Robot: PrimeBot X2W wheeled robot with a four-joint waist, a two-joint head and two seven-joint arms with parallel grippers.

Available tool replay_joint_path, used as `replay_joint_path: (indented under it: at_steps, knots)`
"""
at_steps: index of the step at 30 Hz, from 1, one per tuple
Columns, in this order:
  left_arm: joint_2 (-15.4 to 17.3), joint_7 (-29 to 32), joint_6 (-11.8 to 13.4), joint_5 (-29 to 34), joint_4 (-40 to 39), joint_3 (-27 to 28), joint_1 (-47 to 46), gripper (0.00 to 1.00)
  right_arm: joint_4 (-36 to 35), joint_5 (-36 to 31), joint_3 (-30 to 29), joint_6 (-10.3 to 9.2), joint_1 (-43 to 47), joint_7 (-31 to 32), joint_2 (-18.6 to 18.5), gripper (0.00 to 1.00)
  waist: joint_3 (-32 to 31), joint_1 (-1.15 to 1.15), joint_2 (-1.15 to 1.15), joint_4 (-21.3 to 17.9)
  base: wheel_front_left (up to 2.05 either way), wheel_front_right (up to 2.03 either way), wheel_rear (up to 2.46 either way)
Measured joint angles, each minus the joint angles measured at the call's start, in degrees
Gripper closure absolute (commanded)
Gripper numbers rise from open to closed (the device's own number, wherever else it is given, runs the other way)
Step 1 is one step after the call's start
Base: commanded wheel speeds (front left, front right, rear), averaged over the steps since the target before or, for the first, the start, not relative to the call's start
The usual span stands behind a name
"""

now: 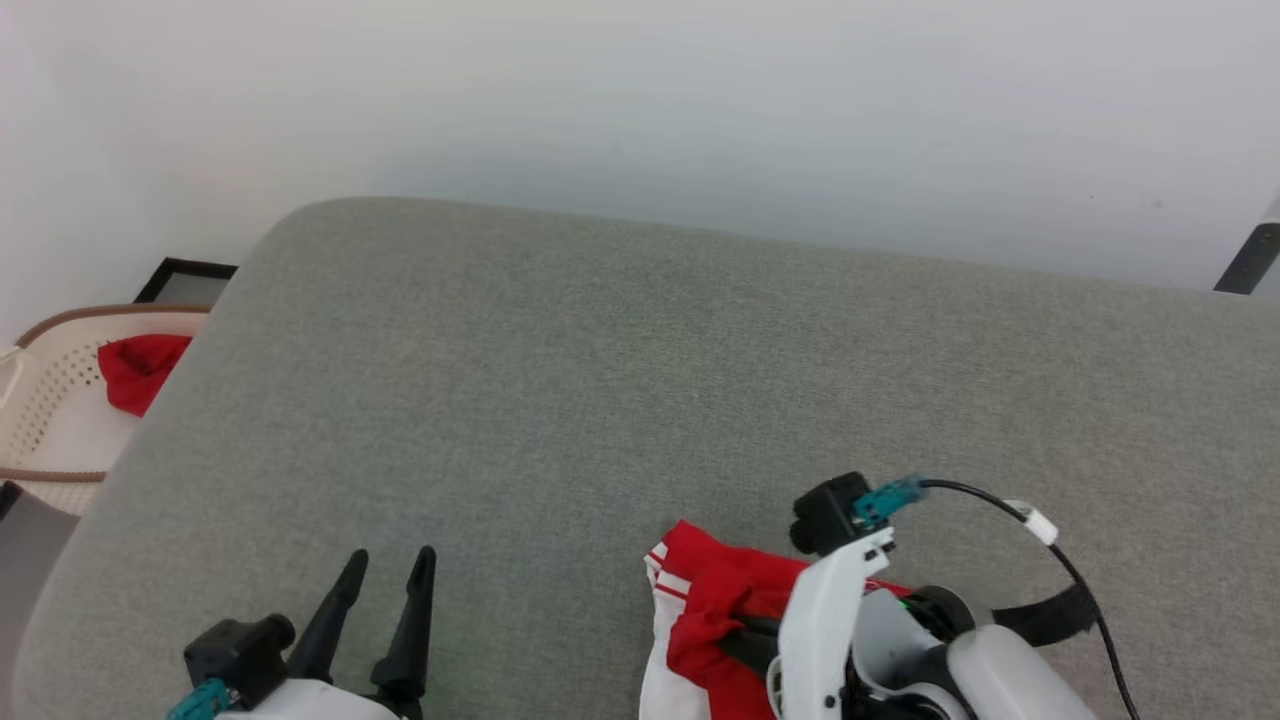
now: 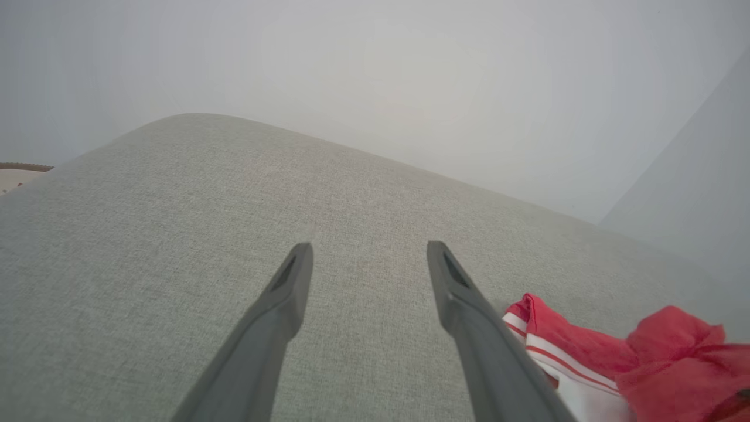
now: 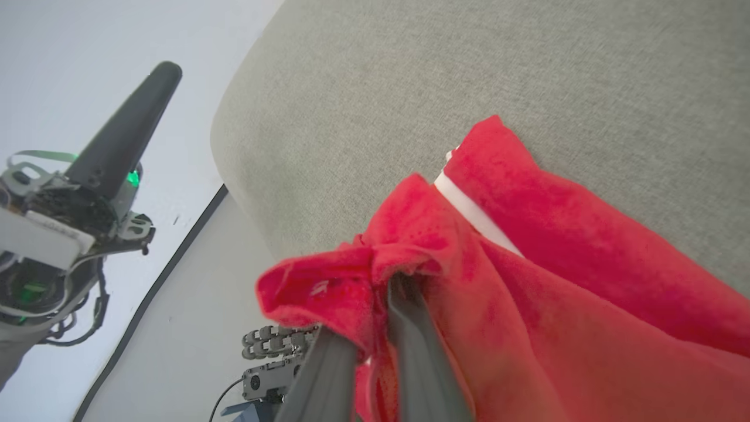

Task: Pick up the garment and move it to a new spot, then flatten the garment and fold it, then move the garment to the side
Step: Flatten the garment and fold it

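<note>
The garment (image 1: 705,600), a red jersey with white panels and red-white striped trim, lies bunched at the near edge of the grey cushion (image 1: 620,380); its lettering is hidden. My right gripper (image 1: 735,635) reaches in from the right and is shut on a fold of its red fabric. The right wrist view shows the fingers (image 3: 410,346) pinching a gathered red bunch of the garment (image 3: 527,264). My left gripper (image 1: 390,560) rests over the cushion's near left part, open and holding nothing. In the left wrist view this gripper (image 2: 369,249) stands spread, with the garment (image 2: 592,351) to its right.
A white perforated basket (image 1: 50,420) holding a red cloth (image 1: 140,365) stands on the floor left of the cushion, beside a black frame (image 1: 185,280). A dark pole (image 1: 1248,258) leans at the far right. A pale wall rises behind the cushion.
</note>
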Motion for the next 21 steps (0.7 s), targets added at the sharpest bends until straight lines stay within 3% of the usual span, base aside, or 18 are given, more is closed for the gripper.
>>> replay_joint_path:
  at_steps: [2, 4, 5, 6, 7, 21]
  knots:
    - [0.0, 0.0, 0.0, 0.0, 0.4, -0.3, -0.3, 0.0, 2.2, 0.0, 1.4, 0.0, -1.2, -1.0, 0.1, 1.0, 0.0, 0.0, 0.0, 0.2, 0.0, 0.0, 0.0]
    - [0.0, -0.1, -0.1, 0.0, 0.7, -0.4, -0.5, 0.0, 3.9, 0.7, 2.6, 0.0, -2.2, -2.1, 0.1, 0.56, 0.0, 0.0, 0.0, 0.2, 0.0, 0.0, 0.0]
    - [0.0, -0.1, -0.2, 0.0, 0.9, -0.4, -0.5, 0.0, 4.4, 0.8, 3.4, 0.0, -2.9, -2.7, 0.1, 0.42, 0.0, 0.0, 0.0, 0.1, 0.0, 0.0, 0.0]
    - [0.0, -0.1, -0.2, 0.0, 1.1, -0.4, -0.5, 0.0, 5.0, 0.9, 4.3, 0.0, -3.6, -3.1, 0.0, 0.15, -0.1, 0.0, 0.0, 0.1, 0.0, 0.0, 0.0]
    - [0.1, -0.1, -0.2, 0.0, 1.2, -0.4, -0.5, 0.0, 5.3, 1.3, 4.7, 0.0, -4.1, -3.4, -0.1, 0.0, -0.2, 0.0, 0.0, -0.1, 0.0, 0.0, 0.0]
    - [0.9, -0.3, 0.1, 0.0, 0.8, 1.3, 1.8, 0.0, 1.0, 5.5, 9.1, 0.0, -5.8, -7.5, -5.1, 0.0, -2.1, 0.0, 0.0, -3.6, 0.0, 0.0, 0.0]
